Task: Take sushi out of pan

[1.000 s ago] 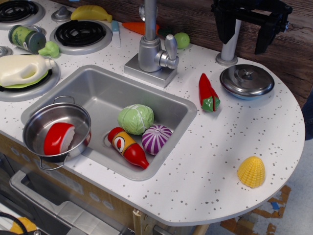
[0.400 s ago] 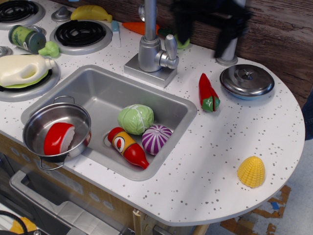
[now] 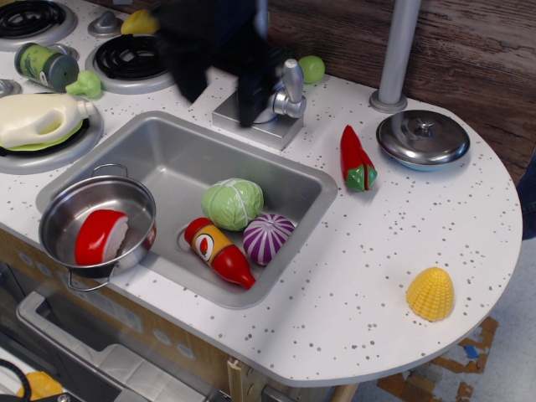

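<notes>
The sushi (image 3: 100,237), red top over a white base, lies inside the shiny steel pan (image 3: 59,213) that sits at the sink's front left corner. My black gripper (image 3: 219,94) is blurred with motion high above the sink's back edge, in front of the faucet, well up and to the right of the pan. Its two fingers (image 3: 249,94) point down with a gap between them and nothing in it.
The sink (image 3: 151,155) holds a green cabbage (image 3: 232,203), a purple onion (image 3: 268,237) and a ketchup bottle (image 3: 219,251). A red chili (image 3: 357,160), a steel lid (image 3: 423,138) and a yellow corn piece (image 3: 430,293) lie on the counter right. The stove (image 3: 134,59) with toys stands at the left.
My gripper has swept from the far upper right to the left, over the faucet, and a little lower. The sushi, pan and other items have not moved.
</notes>
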### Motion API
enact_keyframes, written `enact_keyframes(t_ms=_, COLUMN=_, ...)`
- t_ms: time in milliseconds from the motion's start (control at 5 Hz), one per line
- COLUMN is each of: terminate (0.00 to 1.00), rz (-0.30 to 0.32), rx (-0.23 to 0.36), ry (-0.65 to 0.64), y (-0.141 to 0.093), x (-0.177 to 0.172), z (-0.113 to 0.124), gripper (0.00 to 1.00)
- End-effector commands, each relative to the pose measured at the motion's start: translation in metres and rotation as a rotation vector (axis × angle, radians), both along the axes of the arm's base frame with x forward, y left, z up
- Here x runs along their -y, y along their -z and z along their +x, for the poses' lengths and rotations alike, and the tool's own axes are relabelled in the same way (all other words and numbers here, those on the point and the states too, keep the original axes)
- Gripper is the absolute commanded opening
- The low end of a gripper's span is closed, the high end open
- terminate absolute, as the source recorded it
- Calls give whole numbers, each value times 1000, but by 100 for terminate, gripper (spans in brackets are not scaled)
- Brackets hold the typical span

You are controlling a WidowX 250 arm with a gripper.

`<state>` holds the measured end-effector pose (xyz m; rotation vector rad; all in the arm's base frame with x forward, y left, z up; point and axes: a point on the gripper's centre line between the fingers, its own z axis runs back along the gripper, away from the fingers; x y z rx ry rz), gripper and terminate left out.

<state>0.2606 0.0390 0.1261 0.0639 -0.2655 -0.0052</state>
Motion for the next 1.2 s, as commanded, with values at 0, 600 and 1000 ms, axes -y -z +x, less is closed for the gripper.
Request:
enact_keyframes(t_ms=0, terminate=0, rz=-31, rx=12, ry=-38, y=10, x=-27, z=-28, gripper=100)
enact_keyframes(t_ms=600, terminate=0, rz=-15, rx=6, ry=-197, y=53, x=-69, z=-55, gripper=100)
enact_keyframes(t_ms=1000, terminate=0, rz=-43, rx=2, ry=-199, y=81, x=-83, z=-59, gripper=100)
